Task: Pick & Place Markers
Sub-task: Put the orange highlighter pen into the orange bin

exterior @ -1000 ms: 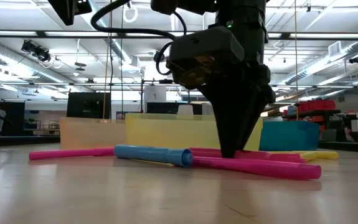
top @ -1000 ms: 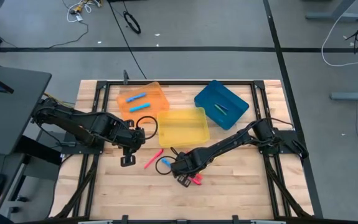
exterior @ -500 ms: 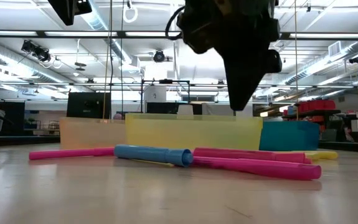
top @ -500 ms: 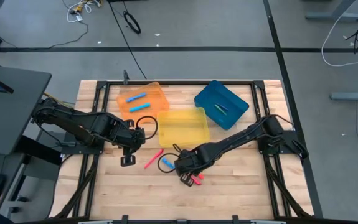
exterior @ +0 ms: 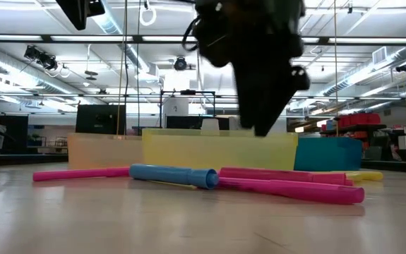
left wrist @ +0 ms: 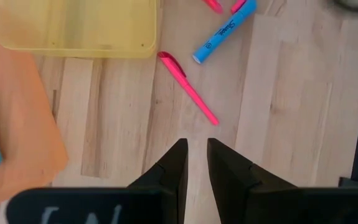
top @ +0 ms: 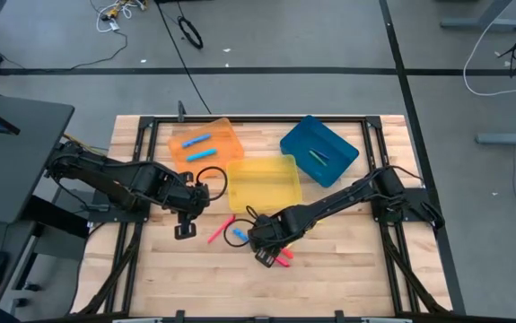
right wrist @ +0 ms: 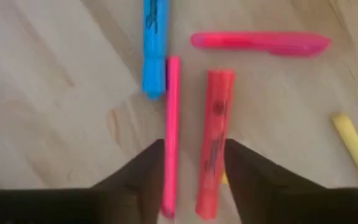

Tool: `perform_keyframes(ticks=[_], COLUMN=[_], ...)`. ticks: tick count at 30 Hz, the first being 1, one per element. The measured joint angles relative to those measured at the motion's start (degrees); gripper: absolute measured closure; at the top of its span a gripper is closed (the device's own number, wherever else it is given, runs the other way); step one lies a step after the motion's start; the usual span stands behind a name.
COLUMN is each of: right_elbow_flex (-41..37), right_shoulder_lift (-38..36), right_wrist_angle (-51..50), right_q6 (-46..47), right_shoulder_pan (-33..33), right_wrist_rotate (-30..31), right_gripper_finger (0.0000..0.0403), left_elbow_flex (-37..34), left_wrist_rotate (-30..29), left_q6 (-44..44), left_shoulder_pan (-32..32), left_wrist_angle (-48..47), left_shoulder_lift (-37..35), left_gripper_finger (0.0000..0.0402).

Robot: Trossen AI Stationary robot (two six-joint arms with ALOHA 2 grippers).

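Your right gripper (right wrist: 191,163) released, fingers straddling two pink markers (right wrist: 215,140), blue marker (right wrist: 154,43) at twelve o'clock, left gripper (left wrist: 195,155) nearly closed (empty), waiting near the orange tray (top: 205,144).

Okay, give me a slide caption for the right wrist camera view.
Right gripper open above two pink markers lying side by side, blue marker just beyond on the wooden table.

Bare wood lay open ahead of the left gripper (left wrist: 195,163), up to a pink marker (left wrist: 188,90). The right gripper (right wrist: 193,167) hung above two red markers (right wrist: 216,140), flanked closely by a blue marker (right wrist: 154,46).
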Motion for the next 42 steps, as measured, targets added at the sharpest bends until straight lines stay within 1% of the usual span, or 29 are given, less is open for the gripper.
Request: perform_keyframes(ticks=[2, 5, 8, 12, 19, 22, 25, 31, 34, 40, 42], right_elbow_flex=[-0.1, 0.0, 0.0, 0.0, -0.2, -2.6, -4.2, -6.0, -6.0, -6.2, -6.3], right_shoulder_lift=[0.6, 1.6, 3.1, 4.5, 4.6, 4.6, 4.5, 4.2, 4.2, 3.5, 3.1], right_wrist_angle=[-0.8, -0.8, -1.5, -1.9, -1.6, 1.1, 2.1, 3.2, 3.7, 3.9, 4.0], right_q6=[-0.2, -0.2, -0.4, -1.1, -1.4, -1.2, -0.6, 1.0, 1.0, 0.8, 0.7], right_shoulder_pan=[-0.4, -0.7, -0.7, -0.6, -0.6, -0.6, -0.7, -0.5, -0.5, -0.5, -0.5], right_wrist_rotate=[0.0, 0.4, 0.5, 0.5, 2.5, 2.1, 0.3, 0.4, 0.4, 0.4, 0.2], right_gripper_finger=[0.0212, 0.0193, 0.019, 0.0198, 0.0224, 0.0237, 0.0247, 0.0261, 0.0283, 0.0353, 0.0356], left_elbow_flex=[0.0, 0.0, 0.0, 0.0, 0.0, 0.0, 0.0, 0.0, 0.0, 0.0, 0.0], left_wrist_rotate=[0.0, 0.0, 0.0, 0.0, 0.0, 0.0, 0.0, 0.0, 0.0, 0.0, 0.0], left_q6=[0.0, 0.0, 0.0, 0.0, 0.2, 0.3, 0.4, 0.4, 0.5, 0.5, 0.5], left_shoulder_pan=[0.0, 0.0, 0.0, 0.0, 0.0, 0.0, 0.0, 0.0, 0.0, 0.0, 0.0], left_wrist_angle=[0.0, 0.0, 0.1, 0.3, 0.4, 0.4, 0.4, 0.4, 0.3, 0.3, 0.3], left_shoulder_lift=[0.0, 0.0, 0.0, 0.0, 0.0, 0.0, 0.0, 0.0, 0.0, 0.0, 0.0], left_gripper_finger=[0.0337, 0.0337, 0.0337, 0.0337, 0.0337, 0.0337, 0.0337, 0.0337, 0.0337, 0.0337, 0.0337])
